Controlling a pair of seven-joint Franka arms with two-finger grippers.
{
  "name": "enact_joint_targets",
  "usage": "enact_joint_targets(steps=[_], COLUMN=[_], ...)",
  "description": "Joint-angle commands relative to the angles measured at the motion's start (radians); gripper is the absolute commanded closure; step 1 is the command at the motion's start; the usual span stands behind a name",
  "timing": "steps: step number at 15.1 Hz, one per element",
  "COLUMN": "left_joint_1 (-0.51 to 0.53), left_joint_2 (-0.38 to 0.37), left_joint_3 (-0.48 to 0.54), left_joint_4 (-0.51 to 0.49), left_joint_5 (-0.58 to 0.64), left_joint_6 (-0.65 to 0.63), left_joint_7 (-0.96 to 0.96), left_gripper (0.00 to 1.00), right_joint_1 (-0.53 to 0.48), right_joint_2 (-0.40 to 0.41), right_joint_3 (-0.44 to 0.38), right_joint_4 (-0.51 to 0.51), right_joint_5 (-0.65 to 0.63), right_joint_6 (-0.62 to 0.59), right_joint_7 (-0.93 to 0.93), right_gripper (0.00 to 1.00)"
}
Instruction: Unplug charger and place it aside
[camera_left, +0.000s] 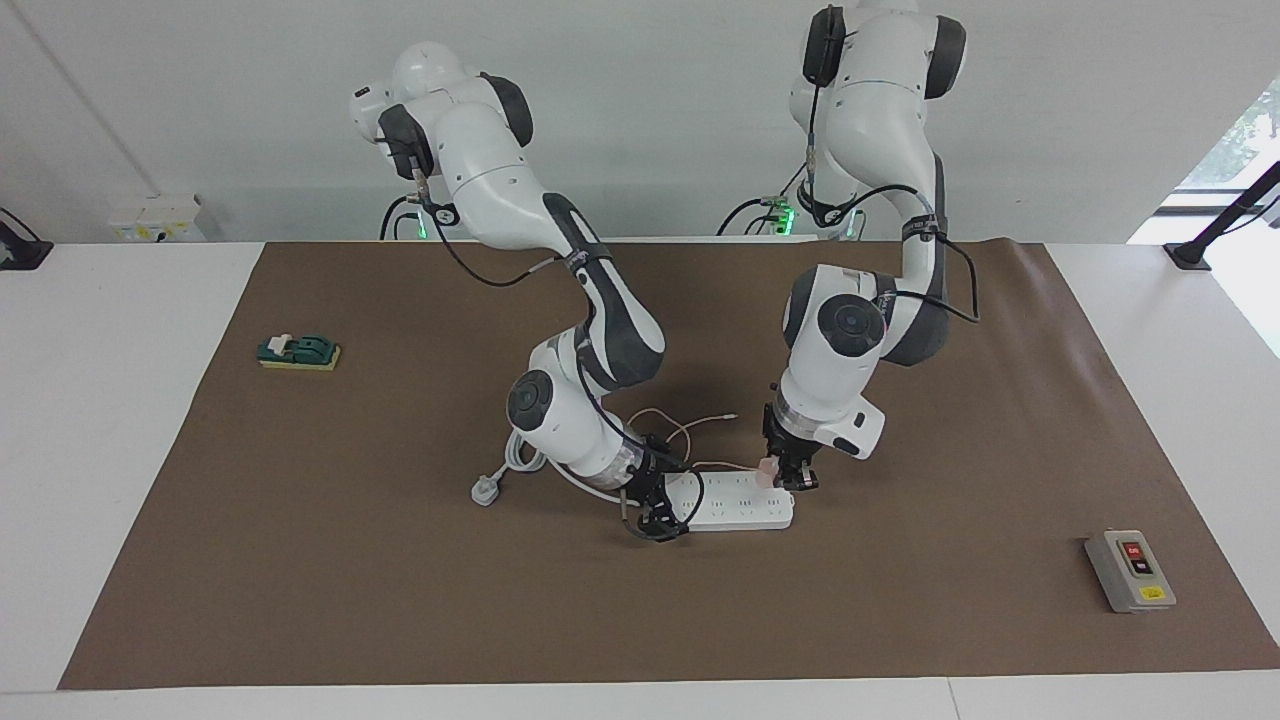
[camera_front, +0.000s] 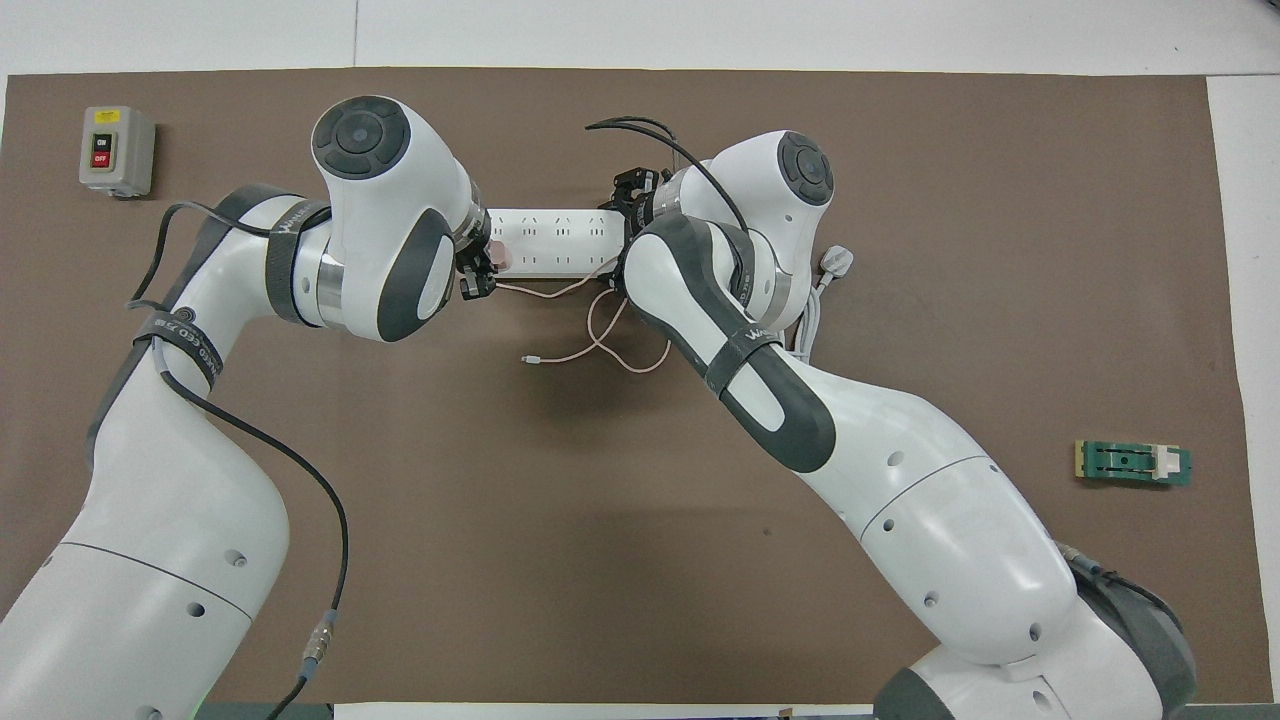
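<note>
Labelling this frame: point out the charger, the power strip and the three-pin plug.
charger (camera_left: 767, 469): facing view, pink cube body, held in the left gripper (camera_left: 785, 478).
power strip (camera_left: 735, 505): facing view, bare top face.
three-pin plug (camera_left: 485, 492): facing view, plug body.

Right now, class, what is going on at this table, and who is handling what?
Two arms are working on a white power strip in the middle of the brown mat. The left gripper is shut on the pink charger at the strip's end toward the left arm. The right gripper is down at the strip's end toward the right arm, apparently steadying it. The charger's thin cable lies loosely coiled on the mat, nearer to the robots than the strip. The charger is not yet set aside.
</note>
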Motion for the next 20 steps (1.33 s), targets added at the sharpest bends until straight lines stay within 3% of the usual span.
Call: enact_joint_targets(steps=[1, 4, 9, 17, 18, 19, 20], left_joint_1=[0.057, 0.097, 0.104, 0.083, 0.081, 0.083, 0.081], left_joint_2=[-0.165, -0.221, -0.242, -0.282, -0.279, -0.278, -0.275], left_joint_3=[0.008, 0.006, 0.006, 0.005, 0.005, 0.005, 0.005], left_joint_4=[-0.059, -0.062, -0.094, -0.220, -0.219, -0.219, -0.220], left_joint_5=[0.013, 0.012, 0.012, 0.012, 0.012, 0.012, 0.012], left_joint_6=[-0.119, -0.198, -0.192, -0.032, -0.014, 0.008, 0.024], left_joint_7=[0.053, 0.123, 0.139, 0.143, 0.154, 0.147, 0.151], left_gripper=[1.00, 1.00, 1.00, 1.00, 0.80, 0.44, 0.00], right_joint_1=[0.008, 0.008, 0.008, 0.008, 0.008, 0.009, 0.009], right_joint_2=[-0.023, -0.023, -0.023, -0.023, -0.023, -0.023, -0.023], right_joint_3=[-0.002, -0.002, -0.002, -0.002, -0.002, -0.002, -0.002], right_joint_4=[-0.058, -0.059, -0.061, -0.061, -0.061, -0.062, -0.066], right_joint_5=[0.025, 0.025, 0.025, 0.025, 0.025, 0.025, 0.025], right_joint_6=[0.042, 0.042, 0.045, 0.045, 0.045, 0.047, 0.047], right_joint_7=[-0.040, -0.040, -0.040, -0.041, -0.041, -0.041, -0.041], right_gripper=[0.26, 0.25, 0.25, 0.25, 0.25, 0.24, 0.22])
